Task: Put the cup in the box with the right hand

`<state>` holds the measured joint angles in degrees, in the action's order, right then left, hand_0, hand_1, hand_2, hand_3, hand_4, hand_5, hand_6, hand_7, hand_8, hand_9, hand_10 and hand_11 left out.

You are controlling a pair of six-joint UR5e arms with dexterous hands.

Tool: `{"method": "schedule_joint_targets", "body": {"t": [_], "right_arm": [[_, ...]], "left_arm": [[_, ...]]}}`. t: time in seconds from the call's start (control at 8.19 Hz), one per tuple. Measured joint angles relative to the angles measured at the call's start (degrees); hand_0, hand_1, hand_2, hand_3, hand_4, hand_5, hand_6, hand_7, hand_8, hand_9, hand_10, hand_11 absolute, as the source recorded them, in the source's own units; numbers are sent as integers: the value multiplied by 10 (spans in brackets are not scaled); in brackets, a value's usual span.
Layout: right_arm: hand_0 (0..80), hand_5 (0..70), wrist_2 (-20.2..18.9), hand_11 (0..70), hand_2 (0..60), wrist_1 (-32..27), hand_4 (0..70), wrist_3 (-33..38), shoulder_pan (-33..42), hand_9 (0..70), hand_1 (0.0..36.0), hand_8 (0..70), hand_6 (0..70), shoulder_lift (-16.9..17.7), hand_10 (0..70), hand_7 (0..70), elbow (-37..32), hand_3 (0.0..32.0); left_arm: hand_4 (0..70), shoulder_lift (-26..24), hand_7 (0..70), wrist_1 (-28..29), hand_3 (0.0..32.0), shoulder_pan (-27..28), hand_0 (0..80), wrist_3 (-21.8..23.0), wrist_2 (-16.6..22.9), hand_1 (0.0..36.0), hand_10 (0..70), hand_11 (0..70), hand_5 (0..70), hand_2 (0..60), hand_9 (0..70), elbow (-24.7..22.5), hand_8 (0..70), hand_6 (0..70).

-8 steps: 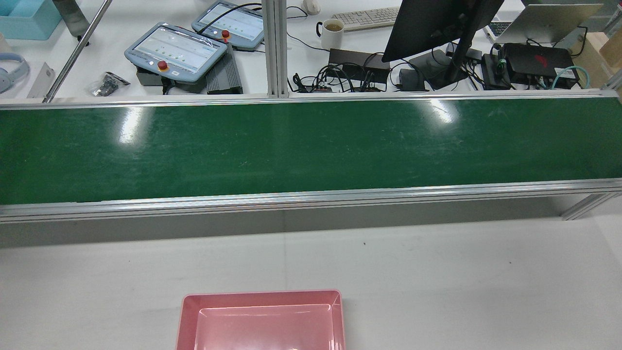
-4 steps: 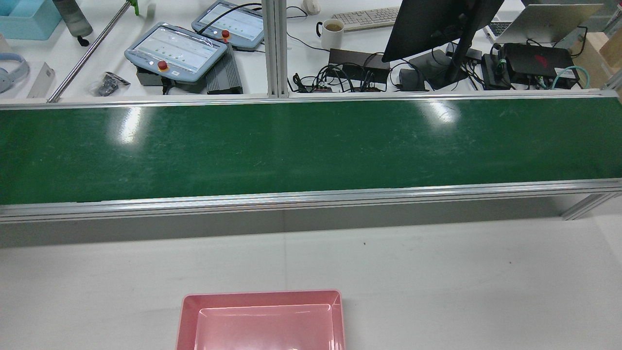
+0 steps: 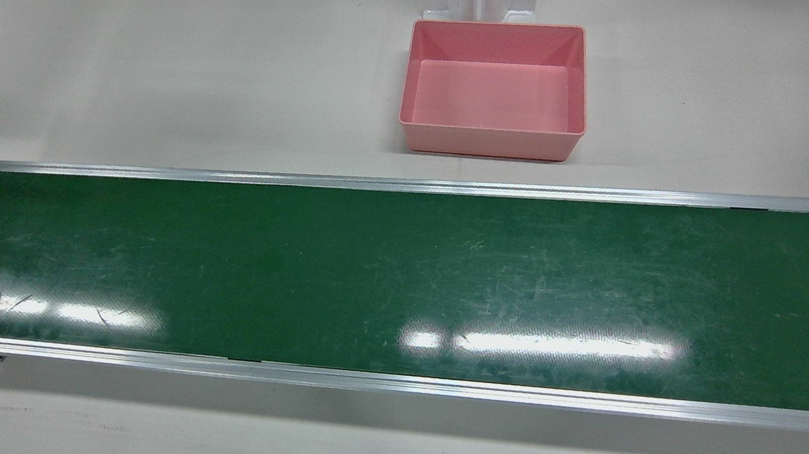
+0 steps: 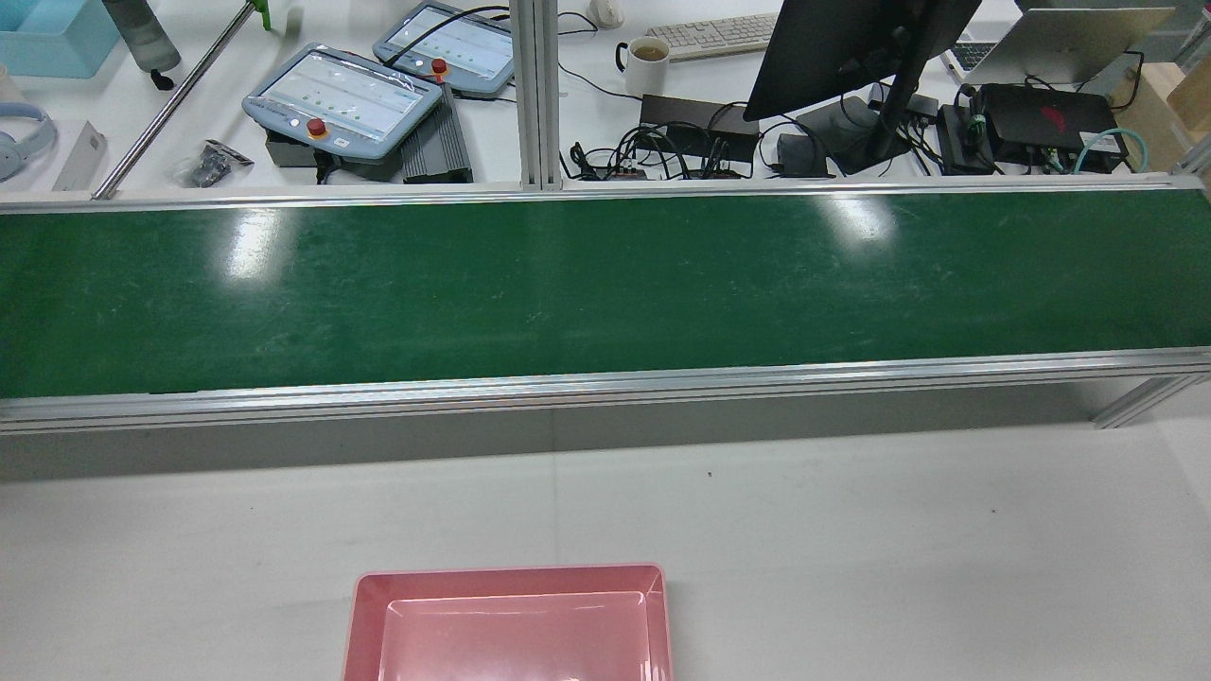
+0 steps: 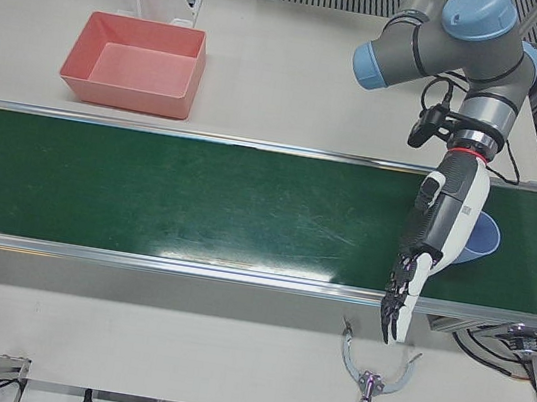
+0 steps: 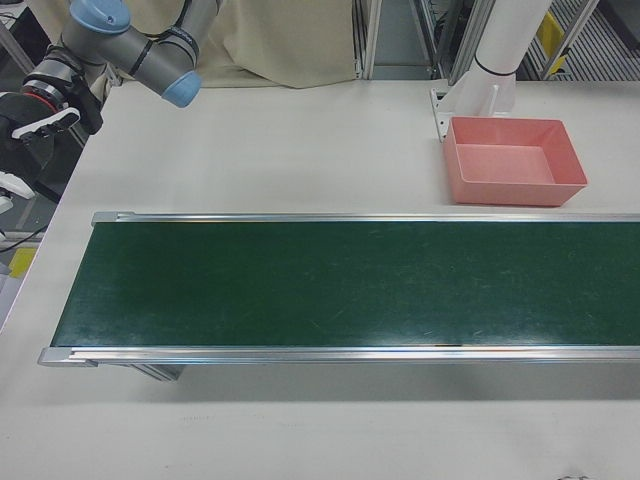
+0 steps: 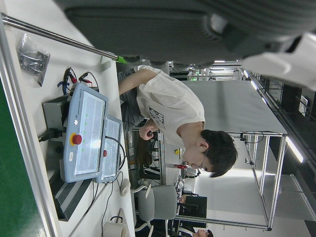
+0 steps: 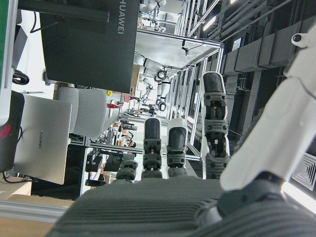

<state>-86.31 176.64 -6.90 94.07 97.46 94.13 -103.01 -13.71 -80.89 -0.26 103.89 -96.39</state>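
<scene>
Green conveyor belt bearing blue cup behind open left hand; right hand open, empty.

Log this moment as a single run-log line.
cup: on belt, beside left hand | box: empty | right hand: open, off belt end | left hand: open

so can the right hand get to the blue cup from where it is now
Probably not: the blue cup sits at one end of the green belt, just behind the left hand, while the right hand is beyond the opposite end.
</scene>
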Motion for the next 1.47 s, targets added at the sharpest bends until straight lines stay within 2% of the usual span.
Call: {"method": "schedule_joint_targets", "body": {"t": [0.73,1.47], "right_arm": [[490,18,0,39,0,2,573,2,1,312,0,137,162,-1,27,700,5,0],[490,20,2,50,0,4,568,4,2,316,0,142,162,2,35,700,3,0]], "left_arm": [[0,0,0,0,0,0,0,0,0,0,0,0,0,0,0,0,0,0],[0,0,0,0,0,0,0,0,0,0,0,0,0,0,0,0,0,0]]}}
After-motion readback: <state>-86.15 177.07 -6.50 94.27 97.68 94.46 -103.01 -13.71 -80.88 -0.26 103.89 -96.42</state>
